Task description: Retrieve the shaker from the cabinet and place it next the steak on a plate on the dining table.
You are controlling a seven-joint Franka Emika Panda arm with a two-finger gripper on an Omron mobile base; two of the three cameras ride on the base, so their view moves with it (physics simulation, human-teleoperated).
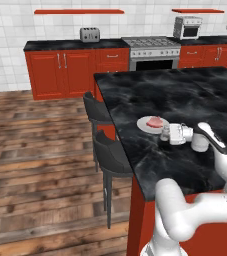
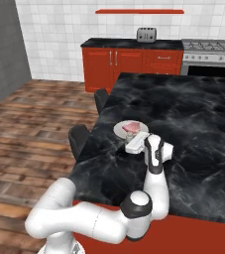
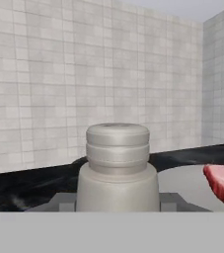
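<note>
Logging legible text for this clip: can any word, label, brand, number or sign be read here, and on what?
None can be read. The shaker between the gripper fingers has a plain cap and body. The toaster, toaster oven and stove show no legible markings; the stove's knobs are too small to tell.

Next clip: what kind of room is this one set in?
A rendered home kitchen, it seems: a stove set among red base cabinets, a toaster on the counter, and a marble-topped dining table with dark stools beside it.
</note>
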